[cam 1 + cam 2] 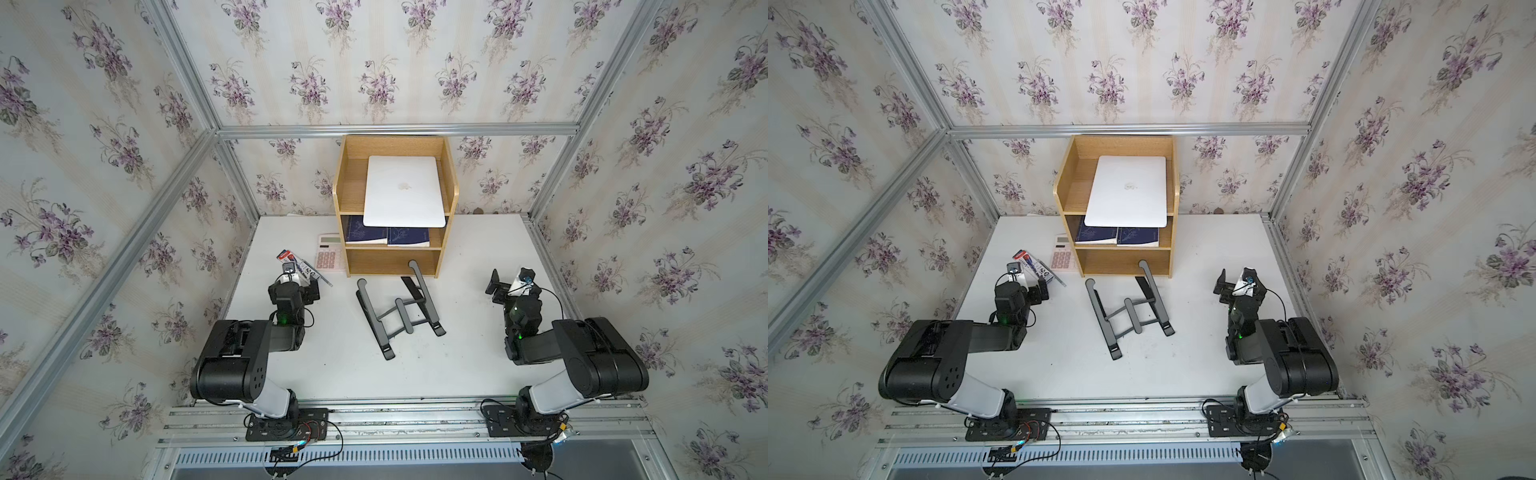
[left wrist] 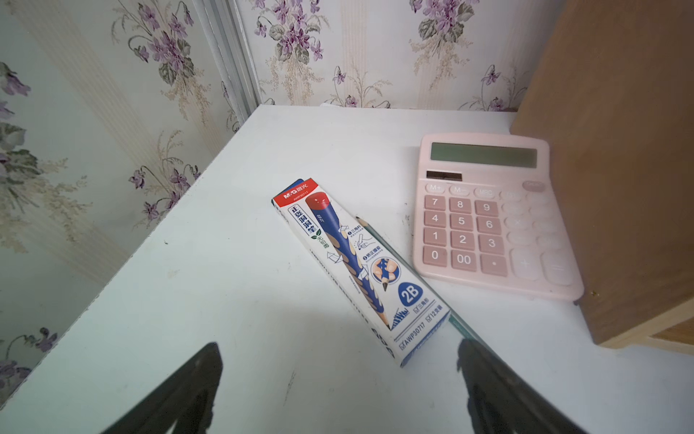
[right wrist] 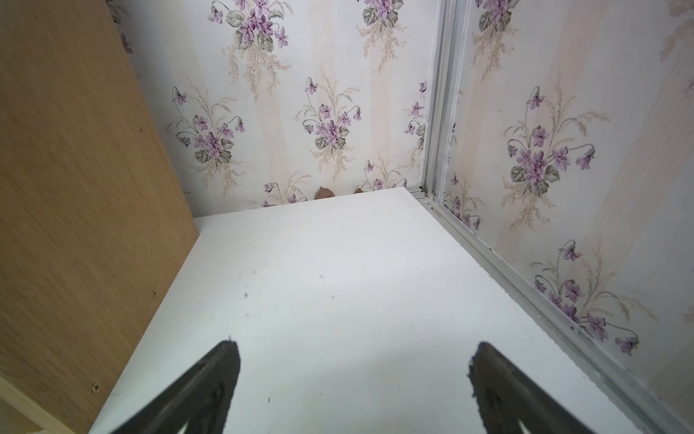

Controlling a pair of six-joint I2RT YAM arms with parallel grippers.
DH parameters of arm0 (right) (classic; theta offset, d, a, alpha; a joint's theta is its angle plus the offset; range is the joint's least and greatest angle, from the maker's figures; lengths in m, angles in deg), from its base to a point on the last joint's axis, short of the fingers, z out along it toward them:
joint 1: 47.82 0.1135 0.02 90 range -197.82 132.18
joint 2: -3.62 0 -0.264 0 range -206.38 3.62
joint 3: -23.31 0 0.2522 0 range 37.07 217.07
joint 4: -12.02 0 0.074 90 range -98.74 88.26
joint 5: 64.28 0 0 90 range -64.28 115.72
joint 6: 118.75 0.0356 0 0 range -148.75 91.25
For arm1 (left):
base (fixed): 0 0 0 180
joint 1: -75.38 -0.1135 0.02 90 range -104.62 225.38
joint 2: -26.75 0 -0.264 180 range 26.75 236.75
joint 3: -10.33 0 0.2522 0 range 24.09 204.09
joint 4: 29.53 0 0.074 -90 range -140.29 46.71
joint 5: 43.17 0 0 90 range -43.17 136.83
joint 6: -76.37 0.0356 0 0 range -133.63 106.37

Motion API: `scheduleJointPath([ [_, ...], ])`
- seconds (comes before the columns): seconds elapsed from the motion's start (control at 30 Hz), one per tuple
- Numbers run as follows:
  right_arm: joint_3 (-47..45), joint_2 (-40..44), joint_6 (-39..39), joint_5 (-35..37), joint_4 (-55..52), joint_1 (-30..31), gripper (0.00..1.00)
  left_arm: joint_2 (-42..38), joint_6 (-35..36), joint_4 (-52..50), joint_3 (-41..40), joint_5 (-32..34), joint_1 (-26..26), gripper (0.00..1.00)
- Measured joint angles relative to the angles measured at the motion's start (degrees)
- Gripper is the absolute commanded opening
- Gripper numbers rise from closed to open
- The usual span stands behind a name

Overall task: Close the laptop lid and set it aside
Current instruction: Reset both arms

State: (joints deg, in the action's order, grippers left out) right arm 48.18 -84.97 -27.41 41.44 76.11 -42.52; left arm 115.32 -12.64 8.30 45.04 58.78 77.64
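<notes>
Silver-white and shut flat: found the laptop [image 1: 404, 193] so, on the top tier of a wooden shelf unit [image 1: 352, 187] at the far middle of the white table [image 1: 457, 365]. Noted the laptop lid [image 1: 1127, 199] facing up, grey apple logo showing, near edge overhanging the front of the tier. Confirmed in both top views.

Located two navy blue books [image 1: 365, 232] side by side on the middle tier, directly below that overhang.

Recorded a pink calculator [image 2: 484, 221] flat on the table, just beside the left wall of the unit; cannot tell whether touching. Logged a 2B pencil box [image 2: 356, 270] near the calculator and apart from it, with a single pencil [image 2: 375, 236] lying along its side. Observed a black folding stand [image 1: 399, 311] on the table in front of the unit, between the two arms, well apart from the laptop.

Checked the left gripper [image 2: 340, 347]: jaws spread wide, gripping nothing, poised over the table with the near end of the pencil box between the fingertips in the wrist view; contact with box or pencil not determinable.

Checked the right gripper [image 3: 355, 345]: jaws likewise wide apart, holding nothing, over bare table beside the right wall of the unit.

Judged both grippers well apart from the laptop.
</notes>
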Motion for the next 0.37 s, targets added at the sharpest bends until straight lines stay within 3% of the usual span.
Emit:
scheduleJointPath([
  [0.37,0.11,-0.02,0.17,0.35,-0.59,0.04,1.00,0.09,0.24,0.81,-0.09,0.00,0.00,1.00],
])
